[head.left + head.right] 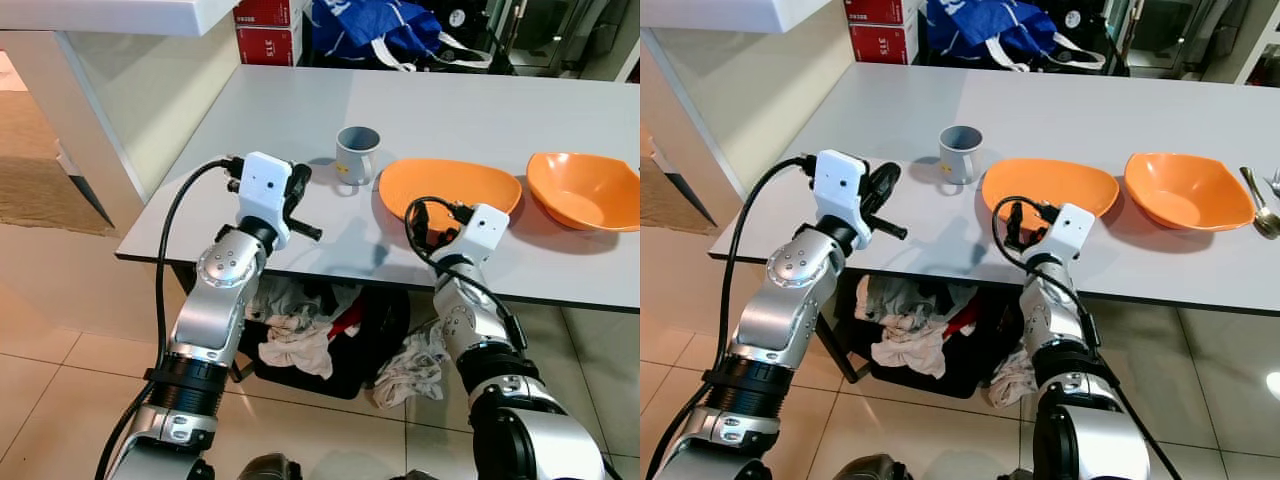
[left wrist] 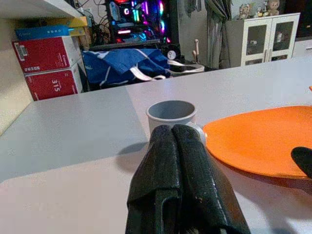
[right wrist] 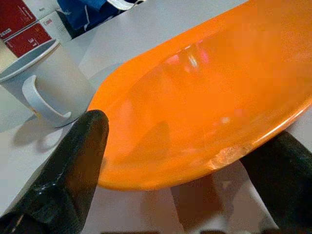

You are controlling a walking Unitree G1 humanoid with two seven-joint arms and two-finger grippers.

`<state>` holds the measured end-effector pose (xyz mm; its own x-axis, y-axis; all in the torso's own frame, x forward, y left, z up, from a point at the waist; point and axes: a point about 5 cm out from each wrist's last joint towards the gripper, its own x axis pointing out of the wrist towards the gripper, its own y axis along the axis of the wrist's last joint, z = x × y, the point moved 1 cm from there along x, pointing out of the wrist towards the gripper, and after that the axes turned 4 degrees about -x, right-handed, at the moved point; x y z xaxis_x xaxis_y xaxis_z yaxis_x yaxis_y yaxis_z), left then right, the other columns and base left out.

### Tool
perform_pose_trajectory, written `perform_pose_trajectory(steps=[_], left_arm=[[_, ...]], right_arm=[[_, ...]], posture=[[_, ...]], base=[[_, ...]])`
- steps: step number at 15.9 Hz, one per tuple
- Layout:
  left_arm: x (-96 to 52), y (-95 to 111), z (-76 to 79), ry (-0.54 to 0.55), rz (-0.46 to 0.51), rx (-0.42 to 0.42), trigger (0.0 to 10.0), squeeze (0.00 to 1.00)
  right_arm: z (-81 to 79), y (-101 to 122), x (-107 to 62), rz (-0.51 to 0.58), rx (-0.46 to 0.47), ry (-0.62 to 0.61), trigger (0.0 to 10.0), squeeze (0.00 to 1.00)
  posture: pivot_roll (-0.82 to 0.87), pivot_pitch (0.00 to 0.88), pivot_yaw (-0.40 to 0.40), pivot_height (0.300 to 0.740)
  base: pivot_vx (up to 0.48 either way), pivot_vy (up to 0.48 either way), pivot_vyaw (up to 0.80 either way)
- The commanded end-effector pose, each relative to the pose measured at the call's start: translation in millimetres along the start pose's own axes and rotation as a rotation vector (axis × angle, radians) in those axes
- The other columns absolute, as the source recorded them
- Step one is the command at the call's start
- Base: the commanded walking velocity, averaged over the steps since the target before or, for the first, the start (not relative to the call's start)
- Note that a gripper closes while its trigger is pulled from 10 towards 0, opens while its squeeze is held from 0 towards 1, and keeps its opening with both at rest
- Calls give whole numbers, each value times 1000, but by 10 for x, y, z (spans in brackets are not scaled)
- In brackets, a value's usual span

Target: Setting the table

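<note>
Your right gripper (image 3: 180, 161) sits low in the right wrist frame, fingers (image 3: 73, 165) spread wide to either side of the near rim of the orange plate (image 1: 450, 184); I can't tell if they touch it. Your left gripper (image 2: 180, 161) has its fingers pressed together, holding nothing, pointing at the grey cup (image 1: 356, 154) at centre. Cup, plate and the orange bowl (image 1: 585, 190) at the right edge look empty. A spoon (image 1: 1260, 205) lies beside the bowl on the table (image 1: 300, 110).

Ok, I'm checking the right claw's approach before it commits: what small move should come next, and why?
Probably ease the right claw forward and close on the near rim of the orange plate. Its fingers are open on either side of that rim, not yet gripping it.
</note>
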<state>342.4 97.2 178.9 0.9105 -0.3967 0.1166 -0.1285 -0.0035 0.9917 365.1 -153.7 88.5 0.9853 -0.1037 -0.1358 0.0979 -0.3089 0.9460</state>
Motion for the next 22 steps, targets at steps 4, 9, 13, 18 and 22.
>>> perform_pose_trajectory(steps=[4,9,13,18,22], left_arm=[[2,-1,9,-16,-7,13,10000,0],[11,-16,22,-32,-22,7,10000,0],[23,-14,36,-43,-24,10,10000,0],[17,-15,38,-47,-27,13,10000,0],[11,-18,47,-44,-27,10,10000,0]], right_arm=[[-4,41,2,24,-43,7,10000,1000],[152,-31,-7,-28,-149,-61,10000,1000],[214,-106,-23,-72,-203,-82,10000,1000],[29,-86,-10,-53,-100,7,10000,1000],[-123,-36,-3,-28,-20,87,10000,1000]], posture=[[106,0,28,722],[103,0,30,722],[103,0,30,722],[101,0,34,722],[103,0,30,722]], base=[[0,0,0],[0,0,0],[0,0,0],[0,0,0],[0,0,0]])
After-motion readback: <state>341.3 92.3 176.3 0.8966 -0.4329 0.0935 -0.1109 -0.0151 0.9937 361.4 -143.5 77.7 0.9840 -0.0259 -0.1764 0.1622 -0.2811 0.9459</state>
